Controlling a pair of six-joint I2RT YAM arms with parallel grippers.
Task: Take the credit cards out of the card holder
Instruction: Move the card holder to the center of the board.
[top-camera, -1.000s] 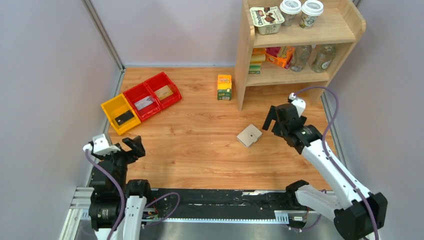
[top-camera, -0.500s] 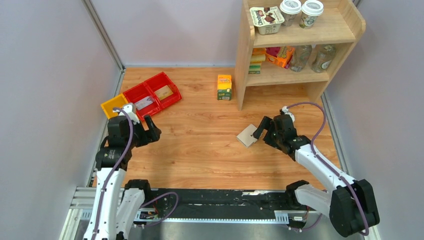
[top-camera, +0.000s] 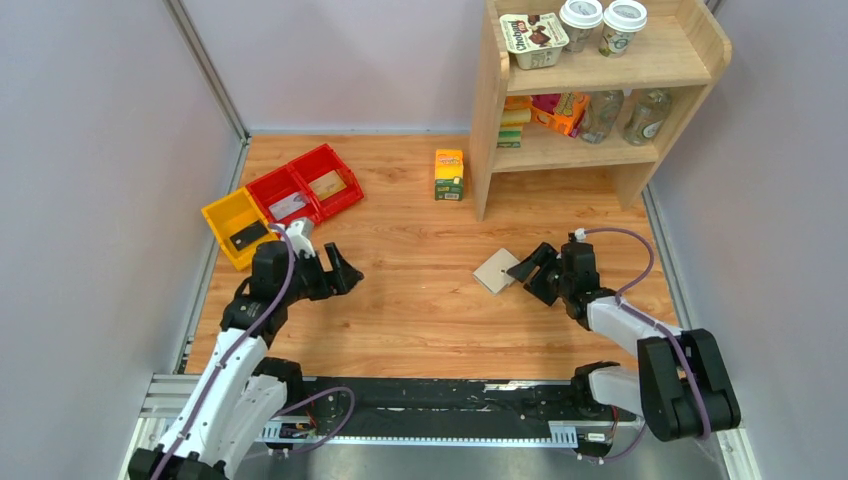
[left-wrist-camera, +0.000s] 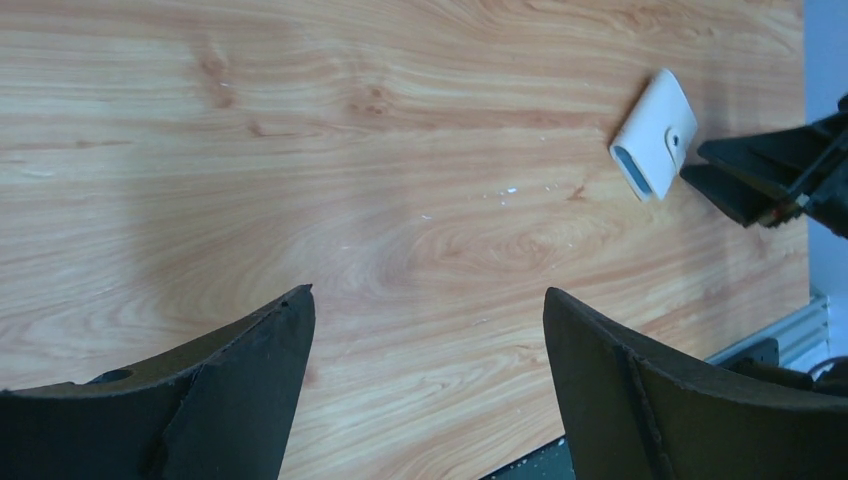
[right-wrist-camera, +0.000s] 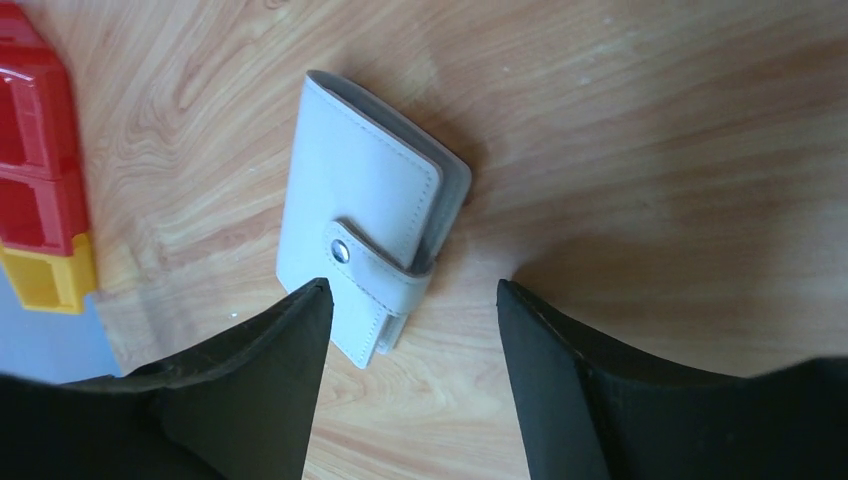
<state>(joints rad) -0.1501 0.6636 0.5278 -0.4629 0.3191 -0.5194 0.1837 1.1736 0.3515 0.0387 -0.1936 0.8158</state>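
**right pincer straddling the shut card holder; left pincer wide and well off**

- card holder (top-camera: 498, 270): pale beige, lies flat on the tabletop (top-camera: 420, 300), folded shut, with its tab snapped down over one edge by a metal stud. a light blue inside shows at one open end in the left wrist view. whether any cards sit inside cannot be told.
- right pincer (top-camera: 527, 272): low over the tabletop, just right of the card holder. jaws stand apart, not clamped on anything. in the right wrist view the holder's tab end sits in the gap between the fingers (right-wrist-camera: 270, 370). contact with the near corner cannot be told.
- left pincer (top-camera: 340, 272): released, jaws spread wide, nothing between them but bare wood. well to the left of the card holder, pointed toward it.
- far left of the card holder: two red bins (top-camera: 310, 190) and a yellow bin (top-camera: 235, 225) in a row, with one flat card-like piece in each.
- beyond the card holder: a wooden shelf (top-camera: 600, 150). the tub (top-camera: 533, 38) on its top board has a lid with print too blurred to read. beside the tub are two lidded cups (top-camera: 603, 20).
- an orange-and-green carton (top-camera: 449, 174) stands beyond the card holder, left of the shelf. its print is too small to read.
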